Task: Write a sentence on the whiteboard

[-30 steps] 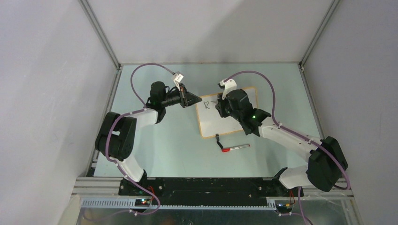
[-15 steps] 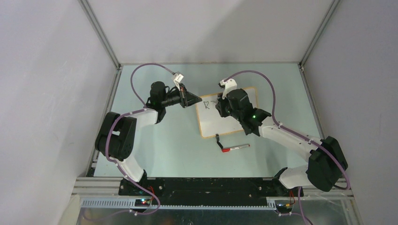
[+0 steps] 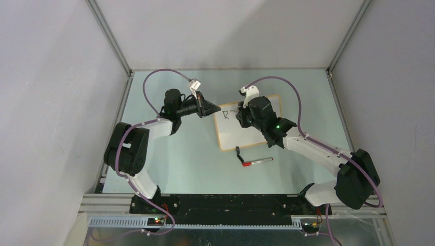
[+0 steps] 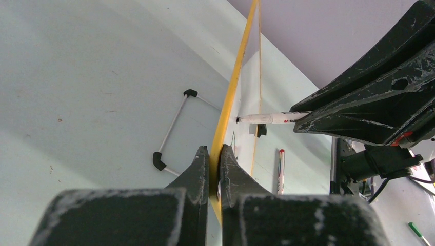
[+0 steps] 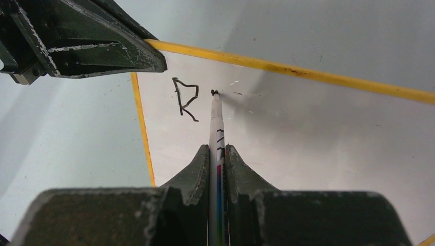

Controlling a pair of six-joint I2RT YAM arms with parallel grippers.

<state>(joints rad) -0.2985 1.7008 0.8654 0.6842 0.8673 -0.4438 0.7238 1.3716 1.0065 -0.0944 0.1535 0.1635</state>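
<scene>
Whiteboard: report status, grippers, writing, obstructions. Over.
Left gripper shut on whiteboard frame. Right gripper shut on marker, tip on board just right of a lone R. Spare red-capped marker lies on table off the board, not in the way.

Red-capped marker lying on pale green table, grey walls around.

a robotics lab, set up as a closed test cell. plain grey panels shut in the left, right and far sides, joined by aluminium posts. a pale green table fills the cell. two arms, the left arm and the right arm, are bolted to a black plate at the near edge, each trailing a purple cable. a slotted cable duct runs along the near side, with small lit lights.
</scene>
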